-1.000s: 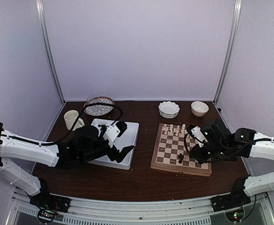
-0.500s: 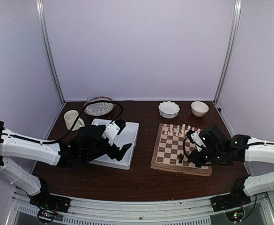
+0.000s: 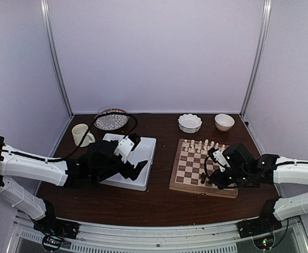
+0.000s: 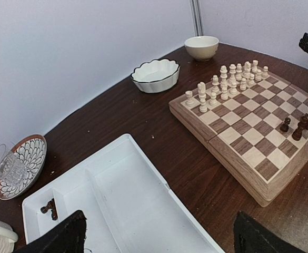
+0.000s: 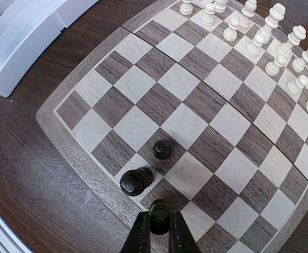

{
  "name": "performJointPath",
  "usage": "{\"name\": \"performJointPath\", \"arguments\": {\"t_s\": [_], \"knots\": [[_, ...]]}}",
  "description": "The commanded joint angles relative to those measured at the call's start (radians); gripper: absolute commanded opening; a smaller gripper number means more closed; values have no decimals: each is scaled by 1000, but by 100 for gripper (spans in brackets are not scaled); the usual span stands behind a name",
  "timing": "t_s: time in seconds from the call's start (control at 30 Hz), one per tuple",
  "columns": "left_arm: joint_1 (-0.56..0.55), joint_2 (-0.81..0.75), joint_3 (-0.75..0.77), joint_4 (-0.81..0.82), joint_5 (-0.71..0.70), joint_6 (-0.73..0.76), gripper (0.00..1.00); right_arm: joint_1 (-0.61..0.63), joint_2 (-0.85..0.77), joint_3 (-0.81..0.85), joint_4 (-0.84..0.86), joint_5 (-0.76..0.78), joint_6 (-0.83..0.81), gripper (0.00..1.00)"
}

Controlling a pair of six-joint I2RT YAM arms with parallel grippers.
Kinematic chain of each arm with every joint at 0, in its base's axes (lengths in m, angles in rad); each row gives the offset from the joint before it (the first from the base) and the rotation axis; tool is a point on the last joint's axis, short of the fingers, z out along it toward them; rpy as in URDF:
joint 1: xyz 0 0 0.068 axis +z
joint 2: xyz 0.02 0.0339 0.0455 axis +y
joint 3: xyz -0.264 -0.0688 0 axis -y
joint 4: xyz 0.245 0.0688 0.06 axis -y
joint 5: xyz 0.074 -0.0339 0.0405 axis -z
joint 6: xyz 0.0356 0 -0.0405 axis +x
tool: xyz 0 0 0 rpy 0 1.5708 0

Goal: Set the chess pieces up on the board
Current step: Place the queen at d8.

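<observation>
Dark brown worktop (image 3: pixel 159 200) carries the chessboard (image 5: pixel 179 81), where the right end effector (image 5: pixel 160 227) pinches a dark chess piece (image 5: pixel 160 213) at the near edge row, just beside two other dark pieces (image 5: pixel 135 181). Over the white tray (image 4: pixel 122 184) the left end effector (image 4: pixel 159 240) hangs spread wide; more dark pieces (image 4: pixel 49 208) lie in a corner compartment.

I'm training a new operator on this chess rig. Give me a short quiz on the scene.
1. True or false: the right hand is shut on a dark piece.
2. Besides that one, how many dark pieces are on the board? A one, B two, C five.
3. Fill in: the left hand hangs open over the white ____.

Key: 1 true; 2 B; 3 tray.
</observation>
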Motion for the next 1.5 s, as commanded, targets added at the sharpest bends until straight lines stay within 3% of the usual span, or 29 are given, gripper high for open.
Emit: {"name": "performJointPath", "arguments": {"t_s": [0.0,0.73,0.83,0.97,1.17,1.47], "knots": [[-5,-9,12,25,1,-8,98,-7,7,-15,40,0,4,2],[-4,-11,11,25,10,0,98,-7,54,-14,55,1,1,8],[-5,-11,10,25,9,0,98,-7,52,-15,51,-1,2,14],[-4,-9,10,25,5,0,98,-7,44,-11,45,5,3,34],[-5,-11,11,23,-2,-2,98,-6,18,13,9,8,-3,38],[-4,-26,11,13,-1,2,97,-7,-157,162,-167,-42,-39,49]]}}
